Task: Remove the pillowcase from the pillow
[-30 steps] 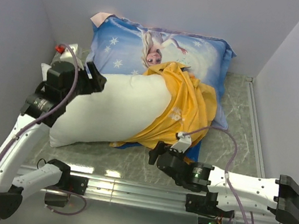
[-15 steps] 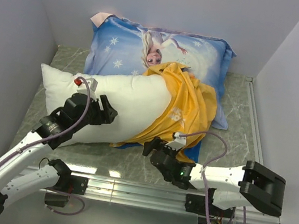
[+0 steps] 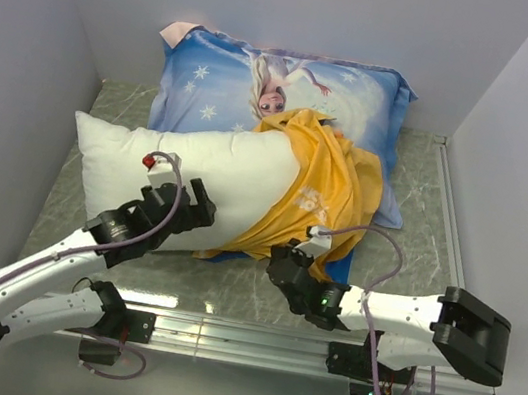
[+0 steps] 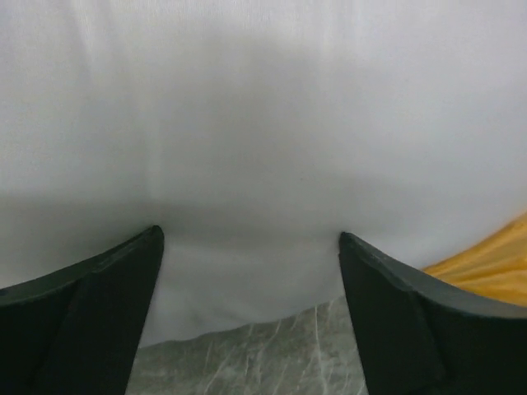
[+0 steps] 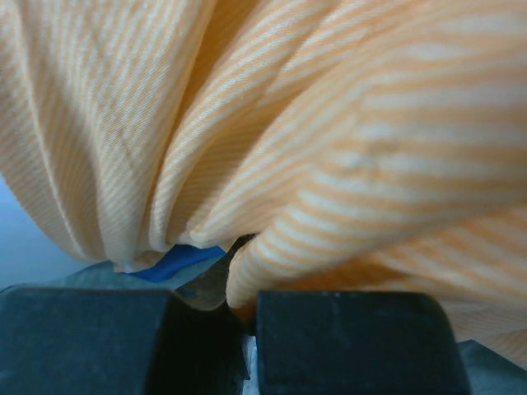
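Note:
The white pillow [image 3: 217, 175] lies across the table, its right end still inside the yellow-orange pillowcase [image 3: 330, 194]. My left gripper [image 3: 196, 212] is open at the pillow's near edge. In the left wrist view the left gripper [image 4: 249, 235] has its jaws wide apart, with the pillow [image 4: 263, 123] bulging between them and a corner of pillowcase [image 4: 494, 259] at the right. My right gripper [image 3: 284, 260] is at the pillowcase's near hem. In the right wrist view the right gripper [image 5: 247, 300] is shut on a fold of striped pillowcase [image 5: 329, 148], beside a small blue bit [image 5: 177, 262].
A blue Elsa-printed pillow [image 3: 224, 74] lies at the back, partly under the pillowcase. Grey walls close in the left, back and right. The marble tabletop [image 3: 418, 244] shows at the right, and a metal rail [image 3: 221, 332] runs along the near edge.
My left arm came off the pillow's left end and swung to its near edge, jaws widening. The pillow's left end stayed on the table. My right gripper closed on the pillowcase's hem.

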`<state>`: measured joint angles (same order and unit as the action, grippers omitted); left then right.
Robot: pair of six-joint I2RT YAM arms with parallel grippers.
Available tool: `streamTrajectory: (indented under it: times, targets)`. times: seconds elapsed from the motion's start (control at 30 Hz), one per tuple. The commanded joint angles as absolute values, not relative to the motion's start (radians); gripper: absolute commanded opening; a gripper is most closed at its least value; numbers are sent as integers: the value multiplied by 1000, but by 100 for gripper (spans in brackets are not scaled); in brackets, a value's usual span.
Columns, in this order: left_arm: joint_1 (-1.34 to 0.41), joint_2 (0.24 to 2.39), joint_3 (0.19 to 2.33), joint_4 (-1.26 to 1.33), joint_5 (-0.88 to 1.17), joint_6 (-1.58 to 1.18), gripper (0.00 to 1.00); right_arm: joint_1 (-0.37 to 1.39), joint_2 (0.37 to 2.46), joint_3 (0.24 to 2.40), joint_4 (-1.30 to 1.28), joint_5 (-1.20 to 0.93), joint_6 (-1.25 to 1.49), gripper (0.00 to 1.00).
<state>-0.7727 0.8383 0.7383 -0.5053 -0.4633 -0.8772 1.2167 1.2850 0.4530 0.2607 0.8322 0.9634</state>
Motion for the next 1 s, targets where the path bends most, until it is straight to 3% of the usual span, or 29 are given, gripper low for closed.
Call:
streamTrajectory:
  times: [0.0,0.03,0.07,0.1,0.5,0.77,0.97]
  targets:
    - [-779,899,712,-494,-532,-873,88,1215,1207,511,223,907,959,0]
    - [-781,914,732,-494,-551,-865,69,1216,1165,514,203,911,957,0]
    - [-779,920,750,-506,-570,-856,11,1215,1137,518,178,919,962,0]
    - [-779,926,770,-544,-607,-854,0,1215,1108,523,122,923,966,0]
    - [-660,838,1043,-698,-696,-729,1,1122,585,765,-448,999,907,0]
    - [-522,805,1029,-660,-612,-690,0,841,526,1084,-561,946,701,0]
    - [-499,785,982,-638,-571,-667,0,830,612,1356,-535,1046,540,0]
